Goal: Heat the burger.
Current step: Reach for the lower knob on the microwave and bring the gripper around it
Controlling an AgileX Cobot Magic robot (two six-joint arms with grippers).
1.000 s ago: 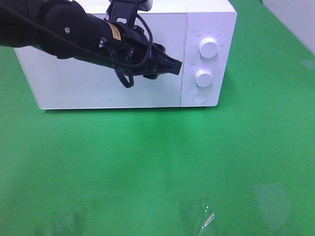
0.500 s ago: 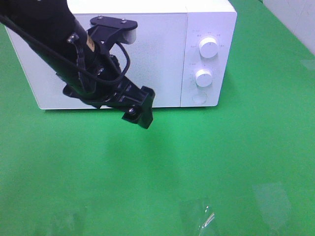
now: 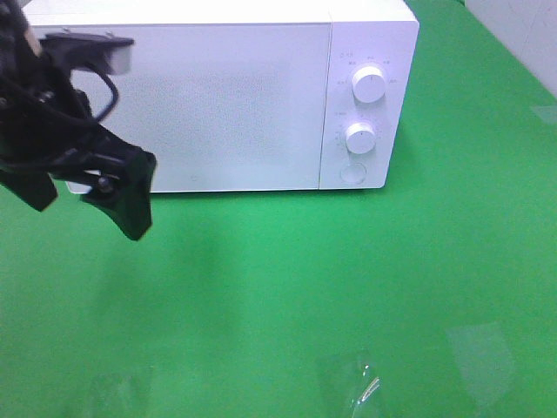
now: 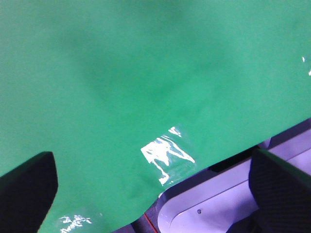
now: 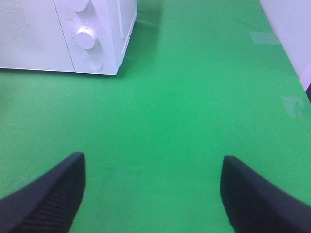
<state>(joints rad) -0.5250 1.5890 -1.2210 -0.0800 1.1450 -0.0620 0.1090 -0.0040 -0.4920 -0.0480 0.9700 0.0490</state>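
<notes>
The burger is out of view in every frame. The white microwave (image 3: 226, 96) stands at the back of the green table with its door shut; it also shows in the right wrist view (image 5: 104, 29). My left gripper (image 3: 83, 205) hangs open and empty in front of the microwave's left end, above the green cloth. In the left wrist view, the left gripper (image 4: 153, 194) has its fingers wide apart with nothing between them. My right gripper (image 5: 153, 194) is open and empty over bare cloth, to the front right of the microwave; it does not show in the exterior view.
The microwave's panel carries two knobs, upper (image 3: 369, 84) and lower (image 3: 359, 138), and a round button (image 3: 352, 172). Shiny tape patches (image 3: 357, 383) lie on the cloth near the front. The table's front edge (image 4: 204, 208) shows under the left gripper.
The left arm has swung away from the microwave door, leftwards and down towards the front left. The microwave door stays shut.
</notes>
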